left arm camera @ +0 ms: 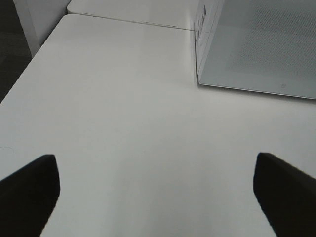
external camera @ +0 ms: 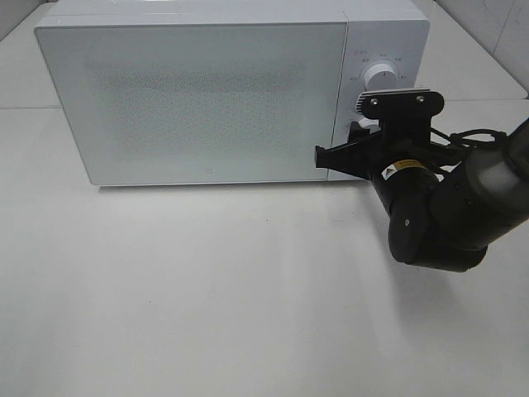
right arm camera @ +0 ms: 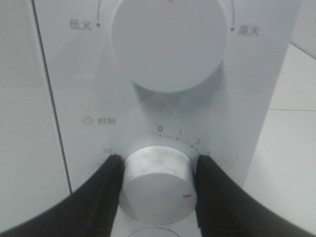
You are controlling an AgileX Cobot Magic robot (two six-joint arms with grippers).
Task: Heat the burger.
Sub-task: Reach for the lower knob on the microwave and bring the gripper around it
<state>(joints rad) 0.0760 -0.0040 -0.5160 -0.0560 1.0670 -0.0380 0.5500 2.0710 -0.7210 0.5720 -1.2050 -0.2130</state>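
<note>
Burger unseen; gripper on round dial

dotted door, white knob, black right claw

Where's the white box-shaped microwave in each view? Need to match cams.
Exterior high: white box-shaped microwave across the upper part, left and centre.
Left wrist: microwave's front corner only, beyond the open left gripper.
Right wrist: microwave's control panel fills the view; right gripper closed on the round white timer dial.
Shared landmark: the grey speckled door, seen in all three.
</note>
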